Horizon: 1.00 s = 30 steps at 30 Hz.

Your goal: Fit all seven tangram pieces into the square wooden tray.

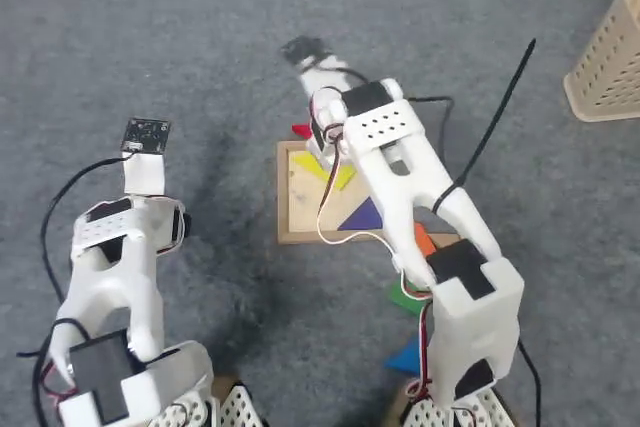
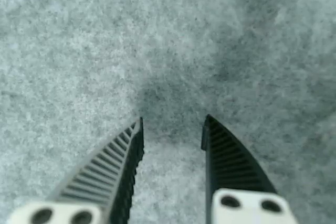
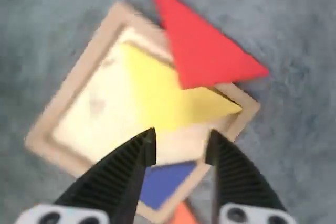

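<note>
Square wooden tray (image 1: 284, 197) sat at centre of high view on grey felt surface (image 1: 150, 47). Inside it: yellow piece (image 3: 157, 93), bluish-purple piece (image 1: 362, 215). Red triangle (image 3: 205, 51) lay across tray's upper edge, partly on surface. Orange piece (image 1: 425, 240) at tray's lower right edge; green piece (image 1: 405, 296) and blue piece (image 1: 405, 357) below tray. Right claw (image 3: 181, 140) released, empty, above tray. Left claw (image 2: 173, 124) released, over bare surface.

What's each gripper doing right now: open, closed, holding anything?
Left gripper: open, holding nothing.
Right gripper: open, holding nothing, over the wooden tray.
</note>
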{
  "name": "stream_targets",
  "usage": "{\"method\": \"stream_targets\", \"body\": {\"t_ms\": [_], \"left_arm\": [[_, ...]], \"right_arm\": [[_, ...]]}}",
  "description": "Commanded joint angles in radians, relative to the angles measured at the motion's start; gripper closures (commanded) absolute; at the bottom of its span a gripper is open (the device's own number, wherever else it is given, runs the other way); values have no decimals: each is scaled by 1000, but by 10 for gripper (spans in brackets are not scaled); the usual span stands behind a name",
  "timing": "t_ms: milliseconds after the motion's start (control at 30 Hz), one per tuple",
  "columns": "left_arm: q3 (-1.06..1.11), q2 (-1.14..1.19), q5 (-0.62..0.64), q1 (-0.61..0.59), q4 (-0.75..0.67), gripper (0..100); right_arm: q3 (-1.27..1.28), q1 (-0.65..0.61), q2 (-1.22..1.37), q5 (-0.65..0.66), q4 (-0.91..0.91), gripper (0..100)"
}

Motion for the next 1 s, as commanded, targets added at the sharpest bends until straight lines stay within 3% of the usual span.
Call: {"method": "stream_targets", "body": {"t_ms": [0, 67, 300, 633, 733, 867, 967], "left_arm": [[2, -46, -11, 2, -18, 822], [2, -46, -11, 2, -18, 822], [2, -46, -11, 3, -18, 822], [2, -46, -11, 3, -18, 822], [2, -46, -11, 3, -17, 822], [2, -46, -11, 3, -17, 822], [2, -46, -11, 3, -17, 822]], "right_arm": [[-5, -13, -73, 347, 15, 773], [28, -13, -73, 443, -10, 748], [199, -15, -73, 539, -262, 713], [311, -13, -71, 549, -556, 715], [327, -13, -71, 571, -599, 761], [384, -13, -71, 726, -638, 858], [423, -13, -71, 758, -682, 908]]}}
